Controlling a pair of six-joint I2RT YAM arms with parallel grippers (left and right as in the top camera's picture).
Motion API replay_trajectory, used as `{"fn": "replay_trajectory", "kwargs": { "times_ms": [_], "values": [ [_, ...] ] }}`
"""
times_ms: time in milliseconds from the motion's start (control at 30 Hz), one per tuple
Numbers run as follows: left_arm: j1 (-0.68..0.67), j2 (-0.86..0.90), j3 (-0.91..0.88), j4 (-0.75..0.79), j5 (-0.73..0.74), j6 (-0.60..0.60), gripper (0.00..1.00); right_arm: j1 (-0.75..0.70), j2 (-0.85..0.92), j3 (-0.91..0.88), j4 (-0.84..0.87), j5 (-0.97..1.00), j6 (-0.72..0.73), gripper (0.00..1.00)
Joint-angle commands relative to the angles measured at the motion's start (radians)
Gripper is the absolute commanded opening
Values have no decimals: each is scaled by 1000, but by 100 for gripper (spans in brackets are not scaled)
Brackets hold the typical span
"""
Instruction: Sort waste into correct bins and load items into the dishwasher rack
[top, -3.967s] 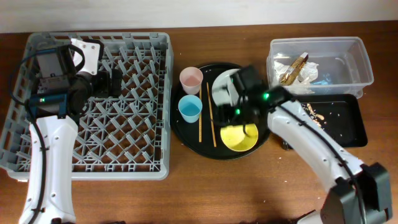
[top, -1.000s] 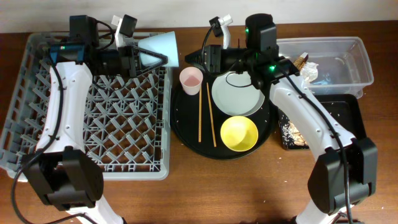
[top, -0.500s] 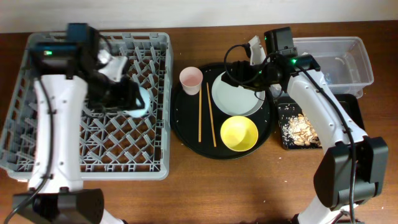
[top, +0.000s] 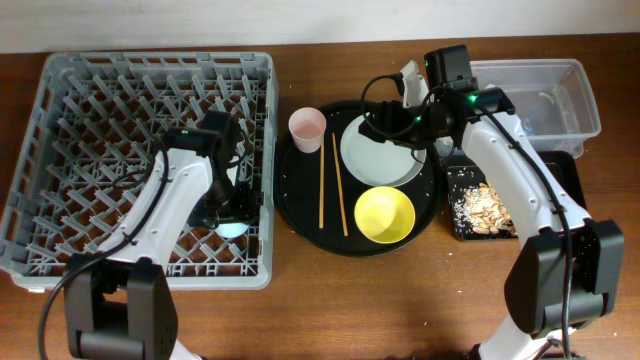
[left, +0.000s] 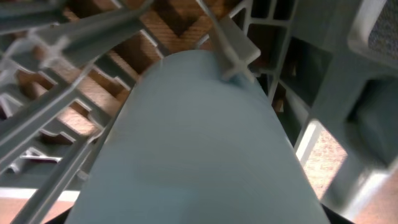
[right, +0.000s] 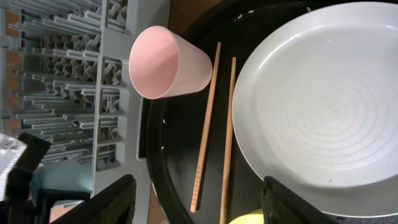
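Note:
My left gripper (top: 233, 212) reaches down into the grey dishwasher rack (top: 90, 110) near its right side, opening to release the light-blue cup (top: 232, 228). The cup fills the left wrist view (left: 199, 143) among the rack's pegs, and the fingers are hidden there. My right gripper (top: 383, 128) is open and empty, hovering over the far edge of the pale plate (top: 385, 158), with its fingers wide apart in the right wrist view (right: 199, 199). On the round black tray (top: 300, 215) are the plate (right: 323, 106), pink cup (top: 307, 128) (right: 165, 62), yellow bowl (top: 385, 213) and two chopsticks (top: 322, 195) (right: 205, 130).
The clear tub (top: 545, 90) stands at the back right, with my right arm crossing its left end. The shallow black tray (top: 560, 190) in front of it holds tan food scraps (top: 480, 205). The rack's left half shows only pegs.
My left arm has carried the light-blue cup from the rack's middle down toward its right front part and lowered it among the pegs. The right arm has moved toward the far edge of the plate.

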Motion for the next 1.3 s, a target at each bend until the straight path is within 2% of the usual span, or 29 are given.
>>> {"fn": "replay_trajectory", "kwargs": {
  "times_ms": [0,67,100,200,300,400,533,900,1000,1067,1167,1200,1267],
  "values": [
    [1,-6,-26,32,28,-10,82,-3,2,0,1,13,-11,66],
    [3,-6,-8,56,75,-10,83,2,2,0,7,12,-9,64],
    [4,-8,37,50,87,-10,83,12,2,0,29,22,25,59],
    [13,-18,205,11,98,-10,84,65,2,1,145,116,109,56],
    [36,-24,388,-16,117,-10,95,137,32,81,168,268,145,55],
    [47,-24,419,47,109,-10,98,208,169,196,164,301,146,54],
    [119,-24,418,85,84,-10,98,248,283,206,195,386,170,49],
    [150,-23,418,103,80,-10,98,247,365,205,200,392,171,4],
    [150,-23,418,103,100,-10,98,239,334,211,161,341,170,4],
    [152,-23,418,117,233,0,99,185,230,213,113,177,146,4],
    [177,-23,418,165,628,132,99,73,102,213,91,-195,87,4],
    [193,-23,418,182,814,198,99,26,64,213,95,-338,82,4],
    [226,-21,418,189,1127,320,99,-26,36,213,113,-504,63,4]
  ]
}}
